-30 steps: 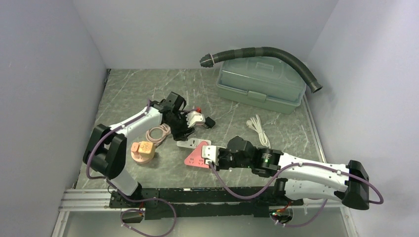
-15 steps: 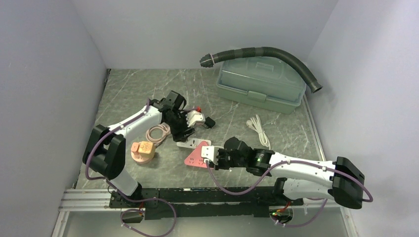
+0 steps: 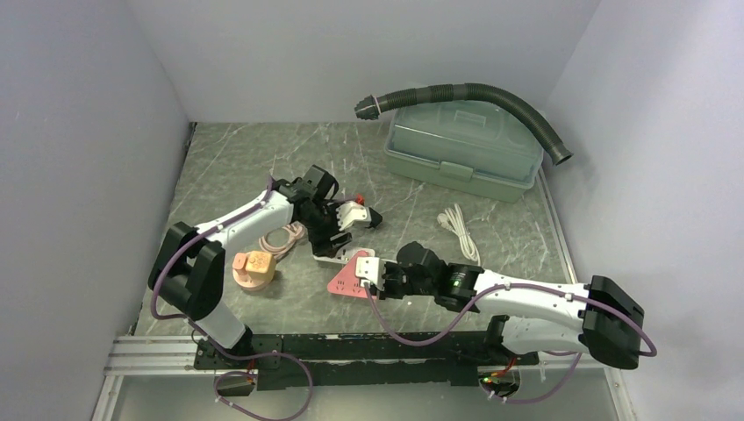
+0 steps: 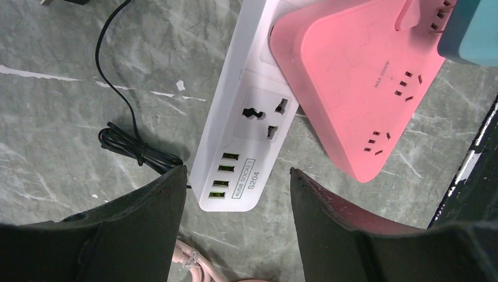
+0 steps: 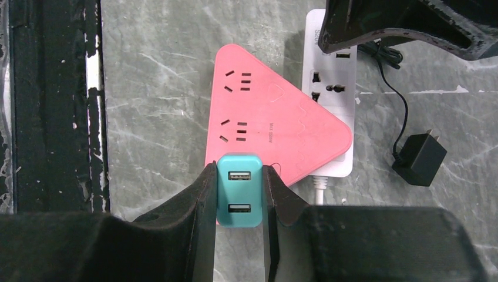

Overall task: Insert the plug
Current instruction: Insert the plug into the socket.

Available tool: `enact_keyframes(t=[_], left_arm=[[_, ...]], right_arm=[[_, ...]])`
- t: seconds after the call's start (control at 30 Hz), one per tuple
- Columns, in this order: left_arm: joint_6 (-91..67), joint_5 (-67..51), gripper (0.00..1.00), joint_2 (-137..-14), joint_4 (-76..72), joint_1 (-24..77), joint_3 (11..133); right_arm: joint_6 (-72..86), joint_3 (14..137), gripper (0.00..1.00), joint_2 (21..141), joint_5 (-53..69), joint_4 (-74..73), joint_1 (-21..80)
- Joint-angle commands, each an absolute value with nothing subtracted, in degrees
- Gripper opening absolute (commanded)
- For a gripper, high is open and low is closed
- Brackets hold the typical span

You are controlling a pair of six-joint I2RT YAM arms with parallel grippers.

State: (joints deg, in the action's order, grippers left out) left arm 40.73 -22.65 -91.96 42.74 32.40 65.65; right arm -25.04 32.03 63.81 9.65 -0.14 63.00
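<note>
**A:** Overhead first. Is it in yet?

**B:** No. The right gripper (image 3: pixel 368 274) sits at the pink socket block's (image 3: pixel 347 281) near-right edge, and the left gripper (image 3: pixel 338 230) hangs beyond the block's far side.

**A:** Left wrist?

**B:** Its fingers are spread, holding nothing, above the white power strip (image 4: pixel 244 135) that lies partly under the block. The teal plug (image 4: pixel 470 29) shows at the block's corner. Nothing pins the block, so a hard push could shove it away.

**A:** Right wrist?

**B:** The jaws pinch the plug's sides just off the block's near corner. The prongs are hidden — if they miss the slots, it may tilt or slip.
</note>
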Motion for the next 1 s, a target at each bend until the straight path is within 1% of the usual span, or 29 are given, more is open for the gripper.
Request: enact_keyframes(t=[0.0,0.7,0.97], left_arm=[[39.2,-24.1,0.69,-91.9,42.7,32.6,66.4],[38.8,-23.5,0.68,-92.5,41.4,33.0,65.0],[35.7,-25.1,0.75,-92.0,40.8,32.5,63.9]], right_arm=[[-25.2,31.9,0.00,64.0,11.4,2.6,62.7],[-24.9,30.9,0.00,61.2,10.0,-1.5,62.7],[-24.0,30.7,0.00,63.4,9.9,3.1,62.7]])
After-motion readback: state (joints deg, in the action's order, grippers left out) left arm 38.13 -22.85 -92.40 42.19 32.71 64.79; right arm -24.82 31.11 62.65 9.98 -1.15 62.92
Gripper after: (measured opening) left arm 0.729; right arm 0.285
